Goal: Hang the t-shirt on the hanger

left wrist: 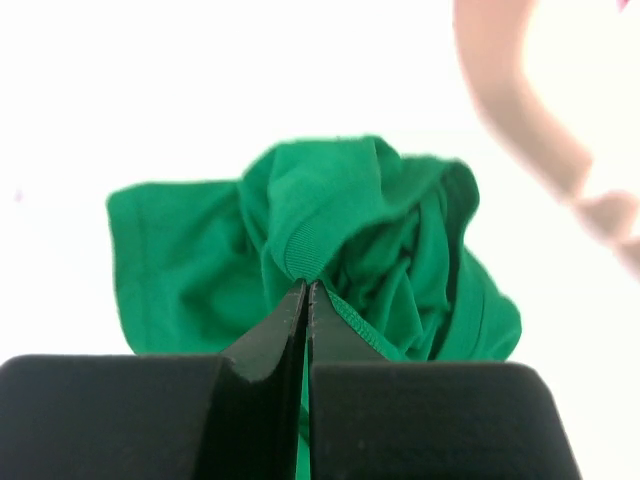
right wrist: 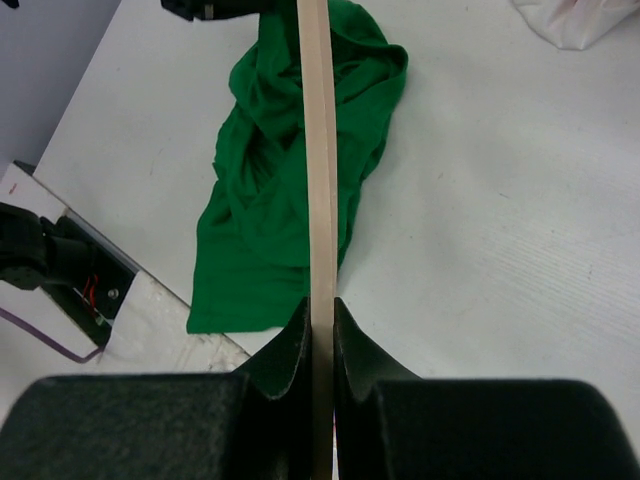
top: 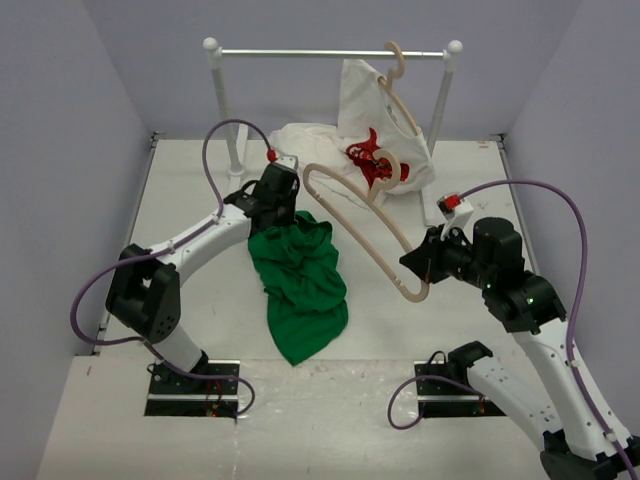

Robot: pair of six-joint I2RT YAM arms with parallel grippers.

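The green t-shirt (top: 298, 285) lies crumpled on the table in the middle. My left gripper (top: 283, 212) is shut on its top edge, pinching a fold of the collar; in the left wrist view the t-shirt (left wrist: 330, 230) bunches just beyond my left gripper (left wrist: 306, 290). My right gripper (top: 418, 262) is shut on the pale wooden hanger (top: 350, 205) near one shoulder end and holds it tilted above the table, to the right of the t-shirt. In the right wrist view the hanger (right wrist: 320, 150) runs straight out from my right gripper (right wrist: 321, 305), over the t-shirt (right wrist: 270, 190).
A white t-shirt with a red print (top: 372, 140) hangs on a second hanger (top: 397, 75) from the rail (top: 330, 53) at the back and spills onto the table. The rail's posts stand at the back left and right. Grey walls enclose the table.
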